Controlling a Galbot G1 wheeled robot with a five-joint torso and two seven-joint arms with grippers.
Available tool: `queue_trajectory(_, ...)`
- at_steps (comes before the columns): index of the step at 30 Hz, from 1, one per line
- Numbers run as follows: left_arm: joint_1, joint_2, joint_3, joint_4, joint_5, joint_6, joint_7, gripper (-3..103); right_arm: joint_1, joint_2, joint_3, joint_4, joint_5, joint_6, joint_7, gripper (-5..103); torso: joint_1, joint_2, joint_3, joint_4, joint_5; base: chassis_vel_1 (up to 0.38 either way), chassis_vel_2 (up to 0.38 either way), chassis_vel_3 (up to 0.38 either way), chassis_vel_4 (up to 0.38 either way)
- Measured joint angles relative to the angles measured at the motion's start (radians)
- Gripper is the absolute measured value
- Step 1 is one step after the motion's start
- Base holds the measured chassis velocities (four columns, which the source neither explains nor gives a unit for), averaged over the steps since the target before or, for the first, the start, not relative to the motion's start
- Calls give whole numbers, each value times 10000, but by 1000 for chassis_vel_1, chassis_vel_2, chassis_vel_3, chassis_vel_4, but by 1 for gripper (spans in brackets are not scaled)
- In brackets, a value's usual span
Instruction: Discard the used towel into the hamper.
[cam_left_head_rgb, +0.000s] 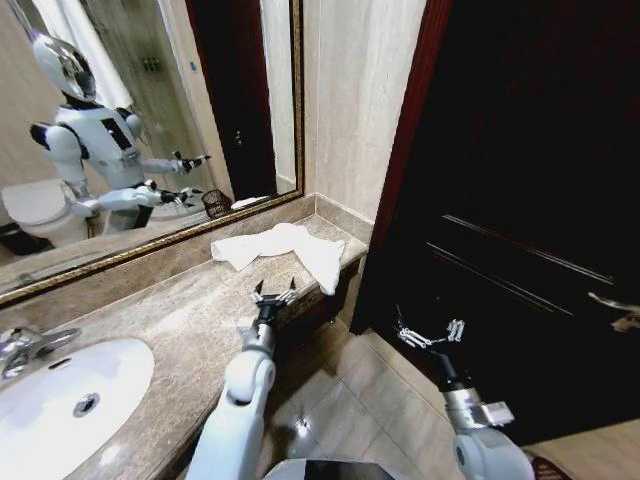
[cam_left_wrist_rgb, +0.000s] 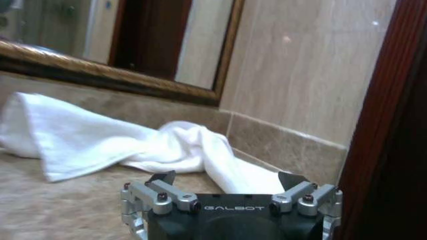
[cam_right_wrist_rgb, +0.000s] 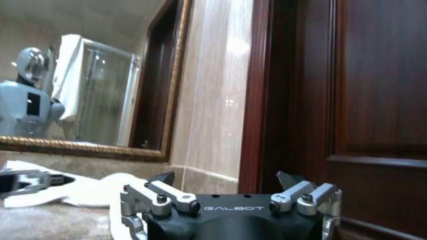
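Lying crumpled on the beige marble table (cam_left_head_rgb: 170, 320), the white cloth towel (cam_left_head_rgb: 285, 250) sat near the far corner, one end draped over the table's front edge. It touched neither gripper. The left gripper (cam_left_head_rgb: 273, 293) hung just above the table edge, a little short of the towel, its fingers spread apart with nothing between them; in the left wrist view the same gripper (cam_left_wrist_rgb: 227, 179) pointed straight at the towel (cam_left_wrist_rgb: 133, 142), whose trailing end ran down toward the gap between the dark fingertips. The right gripper (cam_left_head_rgb: 428, 333) was held off to the side over the glossy tiled floor (cam_left_head_rgb: 345, 395), in front of the dark reddish-brown wooden door (cam_left_head_rgb: 520, 200), its fingers also apart and empty; the right wrist view showed that gripper (cam_right_wrist_rgb: 227, 179) facing the door frame and the cream stone wall (cam_right_wrist_rgb: 213, 90).

A white oval basin (cam_left_head_rgb: 60, 400) was sunk into the table at the near left, with a chrome tap (cam_left_head_rgb: 25, 345) behind it. A large gold-framed mirror (cam_left_head_rgb: 150, 100) ran along the wall above the table, throwing back the white robot, a toilet and a glass shower screen. In that reflection a small dark wire hamper (cam_left_head_rgb: 216, 203) showed as a dim shape near the doorway; I could not tell where it stood in the room itself.
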Motion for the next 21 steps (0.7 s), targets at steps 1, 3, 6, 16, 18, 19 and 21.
queue_trajectory(1, 0, 0, 0, 0, 0, 0, 0, 100, 0, 0, 0, 0, 0, 0, 0, 100, 0, 0, 0, 0, 0, 0, 0, 0, 0)
queue_trajectory(3, -630, 69, 227, 698, 105, 50, -150, 100, 16, 17, 51, -170, -41, 40, 9, 100, 0, 0, 0, 1, -1, 0, 0, 0, 0)
queue_trajectory(6, -1121, 134, 377, 1237, 150, 116, -302, 100, 17, 34, 117, -287, -48, 98, 25, 100, 0, 0, 0, 2, 0, 0, 0, 0, 0)
queue_trajectory(16, -2860, 539, 781, 3066, -239, 219, -829, 100, 26, 130, 208, -551, -46, 321, 56, 100, 0, -1, 0, 2, -2, 0, 0, 0, 0)
queue_trajectory(18, -3081, 589, 818, 3252, -467, 253, -893, 100, 29, 145, 208, -566, -47, 344, 56, 100, 0, -1, 0, 2, -1, 0, 0, 0, 0)
queue_trajectory(19, -3237, 618, 838, 3374, -653, 283, -924, 100, 28, 155, 208, -577, -47, 365, 56, 100, 0, -1, 0, 2, -1, 0, 0, 0, 0)
queue_trajectory(21, -3428, 659, 862, 3529, -920, 332, -952, 100, 22, 162, 208, -590, -47, 403, 56, 100, 0, -1, 0, 2, -1, 0, 0, 0, 0)
